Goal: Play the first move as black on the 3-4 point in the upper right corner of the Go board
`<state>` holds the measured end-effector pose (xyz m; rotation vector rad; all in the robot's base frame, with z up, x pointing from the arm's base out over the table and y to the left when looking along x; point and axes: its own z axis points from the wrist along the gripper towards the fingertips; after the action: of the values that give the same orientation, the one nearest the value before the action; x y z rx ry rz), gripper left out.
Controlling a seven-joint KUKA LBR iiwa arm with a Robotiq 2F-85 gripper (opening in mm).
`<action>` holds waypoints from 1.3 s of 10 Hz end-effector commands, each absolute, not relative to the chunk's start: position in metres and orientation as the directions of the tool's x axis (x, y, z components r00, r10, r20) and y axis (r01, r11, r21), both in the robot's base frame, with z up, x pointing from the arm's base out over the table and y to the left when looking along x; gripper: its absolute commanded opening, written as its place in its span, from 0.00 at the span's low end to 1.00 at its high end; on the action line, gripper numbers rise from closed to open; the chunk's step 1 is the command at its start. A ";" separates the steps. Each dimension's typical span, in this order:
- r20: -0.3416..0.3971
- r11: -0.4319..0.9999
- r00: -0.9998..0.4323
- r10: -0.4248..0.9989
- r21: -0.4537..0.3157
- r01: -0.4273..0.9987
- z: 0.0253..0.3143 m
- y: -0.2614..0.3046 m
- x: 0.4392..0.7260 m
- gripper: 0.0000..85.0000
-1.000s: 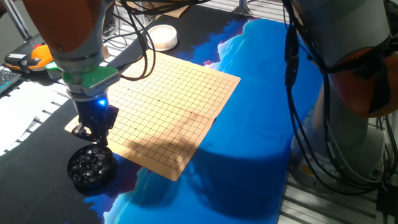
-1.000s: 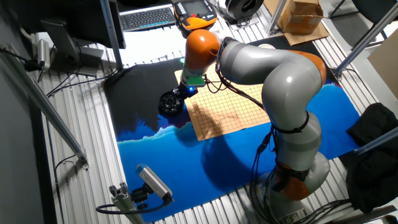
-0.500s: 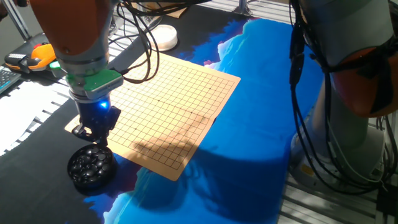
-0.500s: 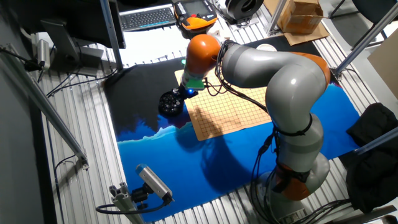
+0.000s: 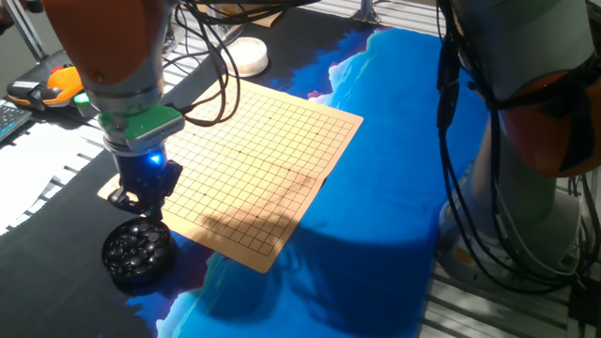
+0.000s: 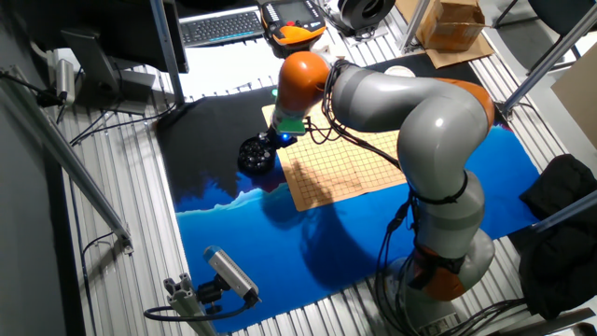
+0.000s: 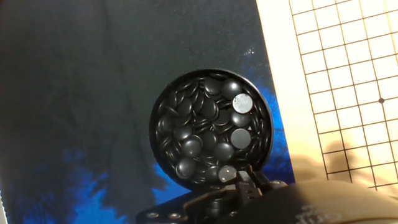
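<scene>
One arm: you have the KUKA arm [image 6: 410, 103] bent over the near-left corner of the Go board [image 5: 249, 164], with the gripper [image 5: 143, 199] just above the bowl.
Gripper: black, with a blue light on its body; its fingers are nearly together, but you cannot tell whether they carry a stone (in the hand view only a dark part of the gripper shows at the bottom edge).
Bowl: the round black bowl [image 7: 211, 126] sits on the dark cloth [image 7: 81, 93] just beside the board's edge, apart from it.
Black: many glossy stones [image 7: 240, 103] fill the bowl; all the black stones you can see are inside it.
Board: tan, gridded, flat on the table [image 5: 394, 141], with no stone visible on its grid.
White dish: a round white dish [image 5: 246, 54] lies beyond the board's far corner.
</scene>
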<state>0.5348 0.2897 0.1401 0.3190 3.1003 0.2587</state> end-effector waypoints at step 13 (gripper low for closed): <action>0.003 0.982 -1.000 0.024 0.189 0.024 0.125 0.211 0.520 0.00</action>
<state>0.5208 0.2132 0.1256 0.0419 3.1302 0.3025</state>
